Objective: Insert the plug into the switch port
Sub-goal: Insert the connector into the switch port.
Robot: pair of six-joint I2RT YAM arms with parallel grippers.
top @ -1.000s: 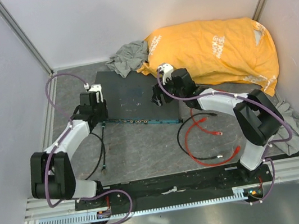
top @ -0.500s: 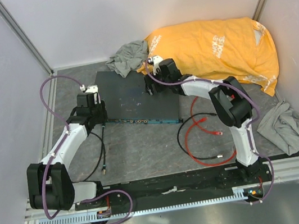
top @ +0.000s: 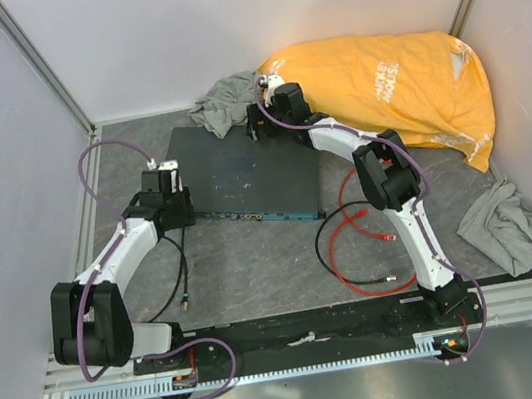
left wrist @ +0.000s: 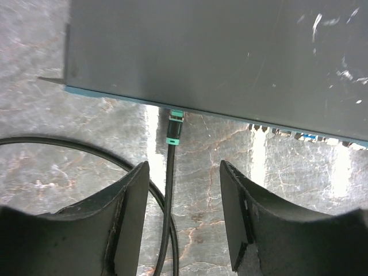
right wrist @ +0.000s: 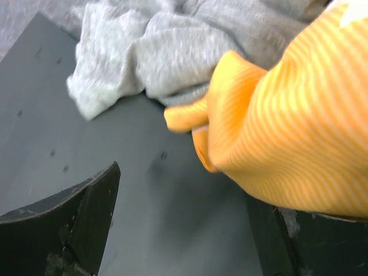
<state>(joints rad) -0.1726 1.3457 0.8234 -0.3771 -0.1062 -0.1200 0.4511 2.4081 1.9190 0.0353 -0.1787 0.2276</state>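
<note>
The switch (top: pixel 241 168) is a flat dark grey box; its ports (top: pixel 248 213) run along the blue-green front edge (left wrist: pixel 299 135). The red cable (top: pixel 337 234) lies loose on the table to the box's right, and its plug (top: pixel 388 238) rests there, held by nothing. My left gripper (top: pixel 177 212) hangs open at the front left corner. Its fingers (left wrist: pixel 129 207) straddle, without touching, a black cable (left wrist: pixel 168 190) whose green connector (left wrist: pixel 174 127) sits in the front edge. My right gripper (top: pixel 260 129) is open (right wrist: pixel 184 201) above the box's far right corner, beside the orange cloth (right wrist: pixel 287 126).
A large orange cloth (top: pixel 380 90) and a grey cloth (top: pixel 228 99) lie against the box's back edge. Another grey cloth (top: pixel 508 222) is at the right. A black cable (top: pixel 180 264) trails at the left and a second black cable (top: pixel 360 281) lies among the red loops.
My right arm has stretched further back, carrying its gripper from the box's right side to the far right corner, jaws widening. The left gripper has barely shifted.
</note>
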